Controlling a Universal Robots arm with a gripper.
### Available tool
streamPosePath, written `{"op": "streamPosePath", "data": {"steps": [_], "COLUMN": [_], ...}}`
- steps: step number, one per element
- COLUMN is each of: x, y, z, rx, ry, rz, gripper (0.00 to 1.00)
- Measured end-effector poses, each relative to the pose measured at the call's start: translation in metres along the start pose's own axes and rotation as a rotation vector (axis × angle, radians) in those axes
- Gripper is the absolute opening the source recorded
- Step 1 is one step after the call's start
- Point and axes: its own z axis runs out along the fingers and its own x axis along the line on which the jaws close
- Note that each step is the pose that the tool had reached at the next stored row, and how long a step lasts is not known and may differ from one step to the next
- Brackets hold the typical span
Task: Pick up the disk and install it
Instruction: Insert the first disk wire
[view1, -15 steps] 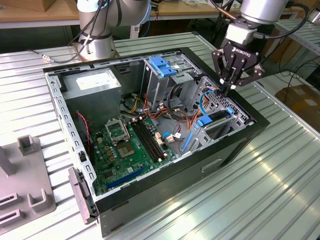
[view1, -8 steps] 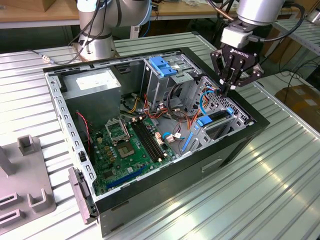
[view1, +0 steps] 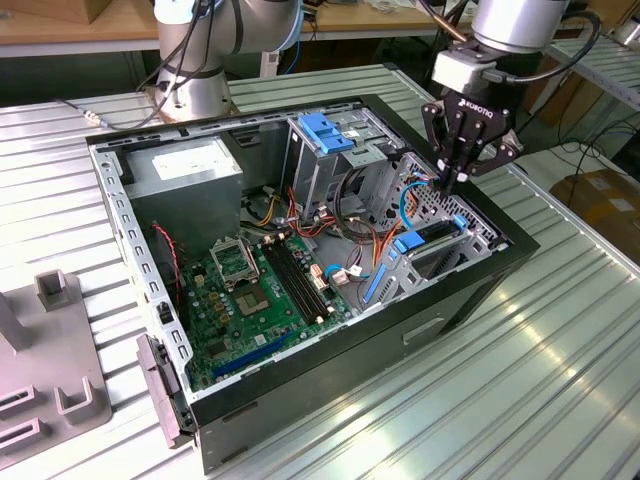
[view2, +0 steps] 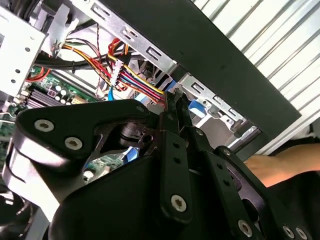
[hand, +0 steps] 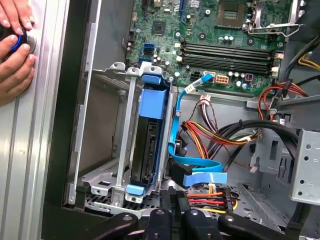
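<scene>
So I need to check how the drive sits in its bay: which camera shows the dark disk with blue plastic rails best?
The first wrist view: the dark disk with blue plastic rails stands edge-on in the metal bay, its whole length showing. The exterior view shows just the disk's dark top edge between blue rail ends below the gripper; in the second wrist view the gripper hides most of it.

I see a table (view1: 560, 340) made of ribbed metal slats, light grey and shiny. The open computer case (view1: 330, 350) lies directly on it, near the middle. At the exterior view's left, a grey fixture block (view1: 45, 375) also rests on the table, apart from the case.
</scene>
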Motion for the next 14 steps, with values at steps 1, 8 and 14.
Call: {"op": "streamPosePath", "data": {"steps": [1, 8, 14], "x": [0.0, 0.0038, 0.0143], "y": [0.0, 0.0006, 0.0093], "z": [0.0003, 0.0035, 0.0053], "rx": [-0.0011, -0.0009, 0.0072], "ry": [0.0002, -0.0235, -0.0317], "rz": [0.008, 0.027, 0.028], "gripper": [0.16, 0.16, 0.16]}}
